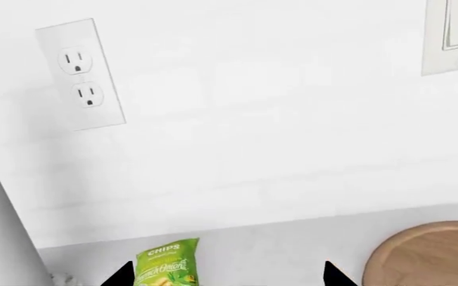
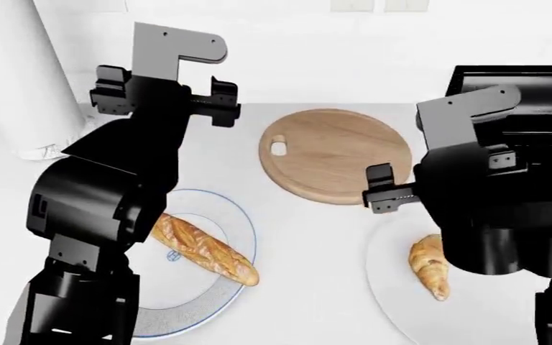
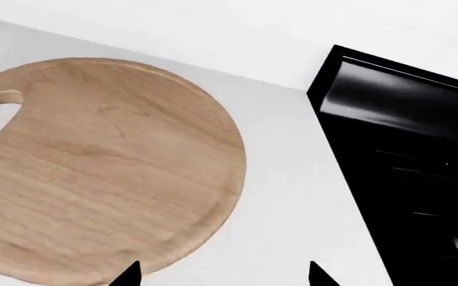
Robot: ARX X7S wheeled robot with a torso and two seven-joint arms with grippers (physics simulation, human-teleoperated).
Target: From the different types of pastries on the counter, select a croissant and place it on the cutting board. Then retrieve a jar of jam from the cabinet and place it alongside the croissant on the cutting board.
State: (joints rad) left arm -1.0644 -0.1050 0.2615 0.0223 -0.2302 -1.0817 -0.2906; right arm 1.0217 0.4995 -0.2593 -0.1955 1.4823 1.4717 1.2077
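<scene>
The small golden croissant [image 2: 430, 267] lies on a plain white plate [image 2: 391, 287] at the front right of the white counter [image 2: 305, 237]. The long baguette [image 2: 206, 249] lies on a blue-rimmed plate [image 2: 221, 302]. The round wooden cutting board [image 2: 338, 154] is bare, with its handle hole on the left. My right gripper [image 3: 225, 277] is open and empty above the counter beside the board's edge [image 3: 102, 167]. My left gripper [image 1: 227, 277] is open and empty, facing the back wall, with the board's edge [image 1: 436, 256] to one side. The jar of jam is out of view.
A green chips bag [image 1: 167, 262] stands on the counter by the left gripper. A wall outlet [image 1: 81, 74] is on the back wall. A black appliance [image 2: 535, 93] sits at the right, also in the right wrist view [image 3: 412, 179]. A white cylinder [image 2: 17, 72] stands at far left.
</scene>
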